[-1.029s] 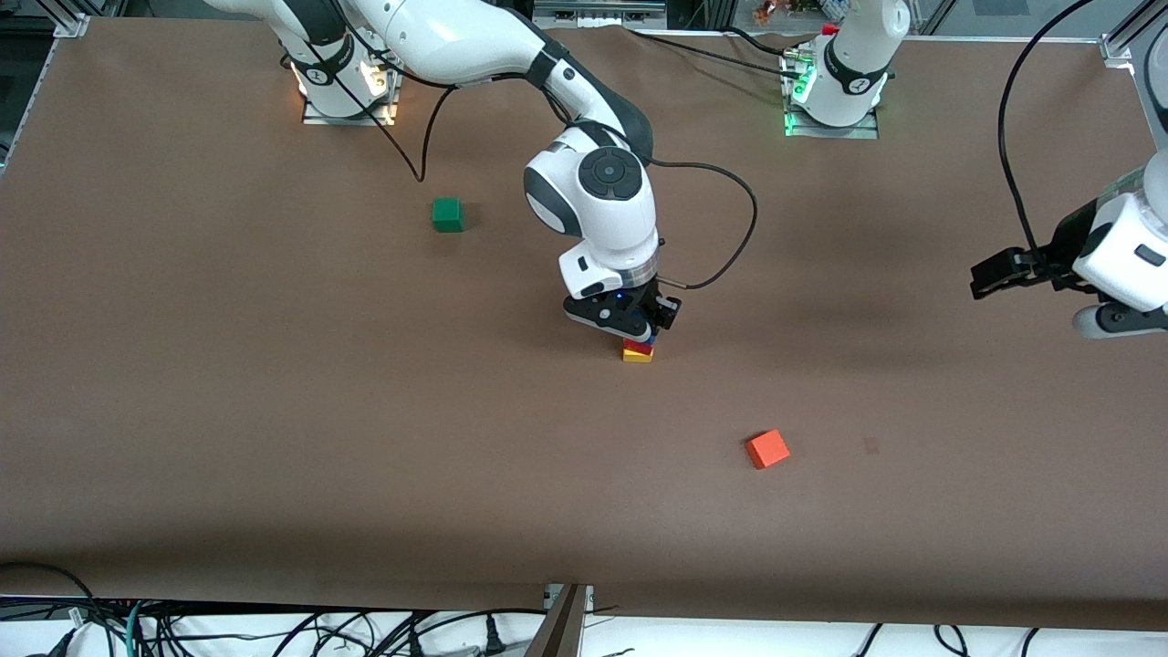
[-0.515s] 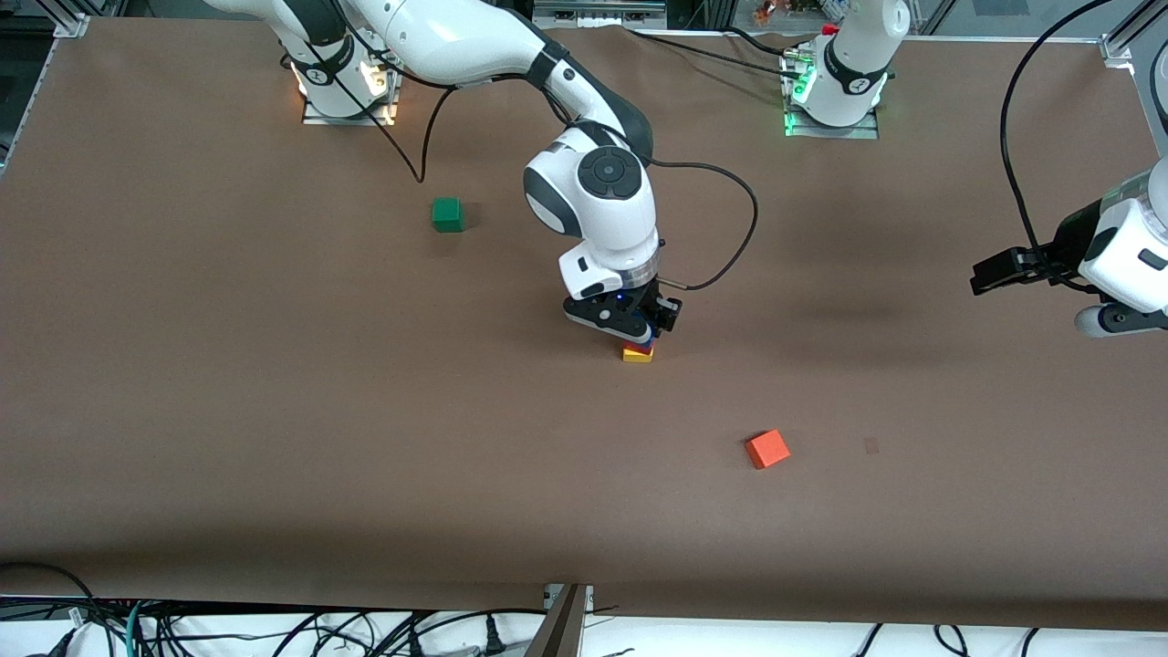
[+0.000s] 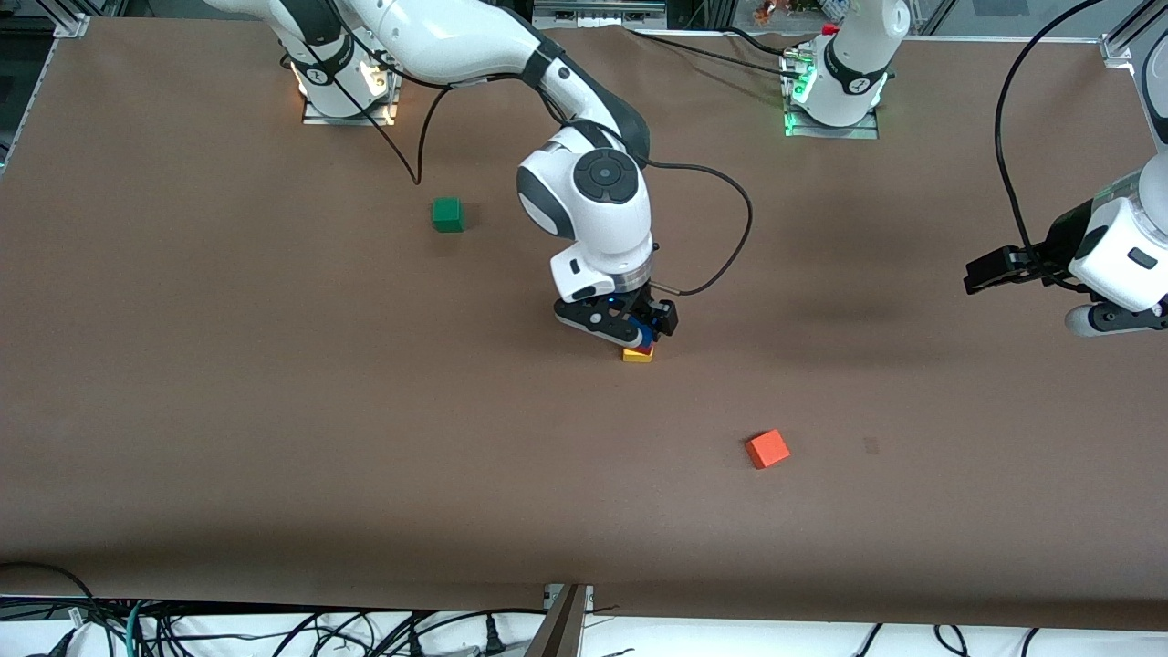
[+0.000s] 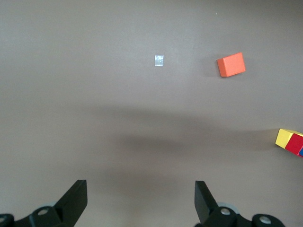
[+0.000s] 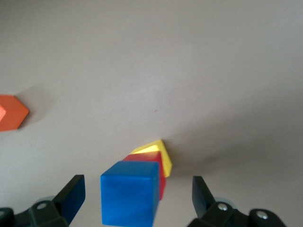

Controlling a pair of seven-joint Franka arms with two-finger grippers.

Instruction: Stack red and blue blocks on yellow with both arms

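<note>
While you hunt for brand names or labels, you will find no readable writing on any cube; the only mark on the brown table (image 3: 274, 411) is a small pale square patch (image 4: 159, 60), blank as far as can be told, right of the frame's middle in the front view, just right of the orange-red cube (image 3: 767, 449).

Look at the right gripper (image 3: 628, 336), near the middle of the front view: its fingers (image 5: 71, 196) are spread wide, with clear gaps on both sides of the blue block (image 5: 129, 198) in the right wrist view, so they touch nothing. It hangs directly over the stack. The blue block sits on the red block (image 5: 156, 170), which sits on the yellow cube (image 5: 156, 149); in the front view the yellow cube (image 3: 637, 356) shows at the base, just under the gripper.

At the right edge of the front view you see the left gripper (image 3: 984, 272), held up over bare table toward the left arm's end, waiting. Its fingers (image 4: 75, 201) are also spread wide and empty in the left wrist view, where the stack shows at the right edge of the frame.

You can spot the green cube (image 3: 447, 214) in the upper left of the front view, well apart from the stack.
</note>
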